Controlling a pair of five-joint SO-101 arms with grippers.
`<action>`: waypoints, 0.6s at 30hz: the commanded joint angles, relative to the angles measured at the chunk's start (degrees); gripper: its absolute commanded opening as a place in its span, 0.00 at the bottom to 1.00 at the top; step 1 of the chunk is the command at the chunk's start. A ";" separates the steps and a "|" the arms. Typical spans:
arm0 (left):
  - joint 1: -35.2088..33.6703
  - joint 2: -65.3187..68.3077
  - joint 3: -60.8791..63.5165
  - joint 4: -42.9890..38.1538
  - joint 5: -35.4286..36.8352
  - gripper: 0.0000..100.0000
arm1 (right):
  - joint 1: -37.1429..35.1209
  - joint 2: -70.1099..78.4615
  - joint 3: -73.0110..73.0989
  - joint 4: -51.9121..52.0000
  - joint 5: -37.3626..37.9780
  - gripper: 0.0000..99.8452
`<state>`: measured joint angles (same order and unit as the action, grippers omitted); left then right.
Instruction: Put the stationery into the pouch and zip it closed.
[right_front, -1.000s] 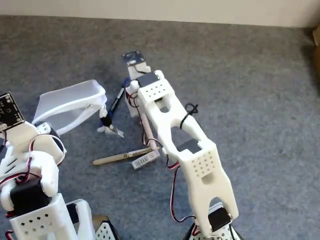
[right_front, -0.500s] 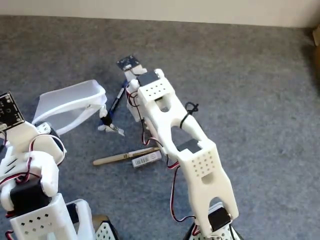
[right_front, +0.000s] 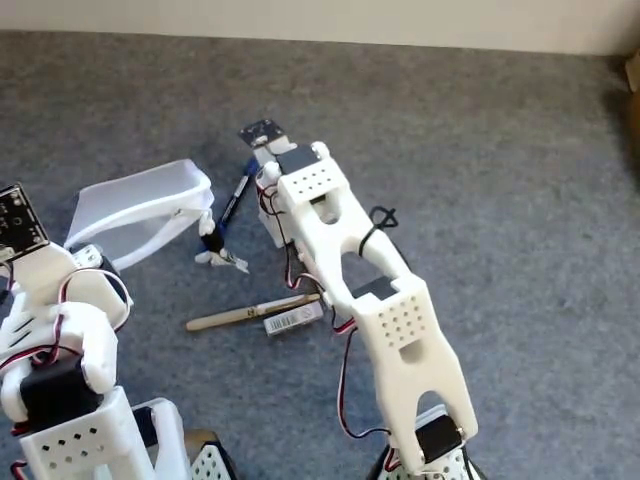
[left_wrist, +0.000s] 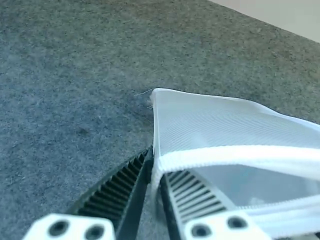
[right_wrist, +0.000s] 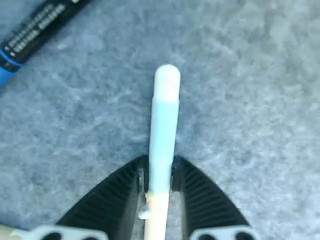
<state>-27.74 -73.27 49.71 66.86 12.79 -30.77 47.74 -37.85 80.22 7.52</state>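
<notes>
**Clerk:** Item one, the pouch?

**Checker:** White mesh pouch, held up over the grey worktop ahead of the left arm. Its mouth looks parted. The left tool is pinched tight on one corner of the pouch's rim band, ribbed pads either side of the fabric.

**Clerk:** Item two, whatever the right arm carries?

**Checker:** Pale blue pen with a white rounded end. The right tool is clamped on its barrel, and the pen sticks straight out past the fingertips over the worktop (whether its end touches the surface, I cannot tell).

**Clerk:** Loose stationery?

**Checker:** Three entries, plus one unidentified.
- Black marker with a blue band: flat on the worktop, between the pouch's far end and the right arm, near the held pen.
- Beige pen: flat on the worktop nearer the arm bases.
- Small labelled piece: touching or just beside the beige pen's end, under the right arm.
- Small black-and-white object: just beside the pouch, too small to name.
</notes>
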 joint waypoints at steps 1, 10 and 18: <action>-0.40 0.31 -0.48 -1.58 0.62 0.01 | 0.04 -0.75 -2.24 0.40 0.88 0.02; -0.40 0.31 -0.48 -1.85 0.62 0.01 | -1.54 -1.19 -2.42 4.00 0.62 0.01; -0.31 0.31 -0.48 -1.85 0.62 0.01 | -0.84 -6.02 -1.89 5.05 0.62 0.01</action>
<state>-27.74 -73.27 49.71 66.86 12.79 -30.77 47.21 -37.93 83.12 7.52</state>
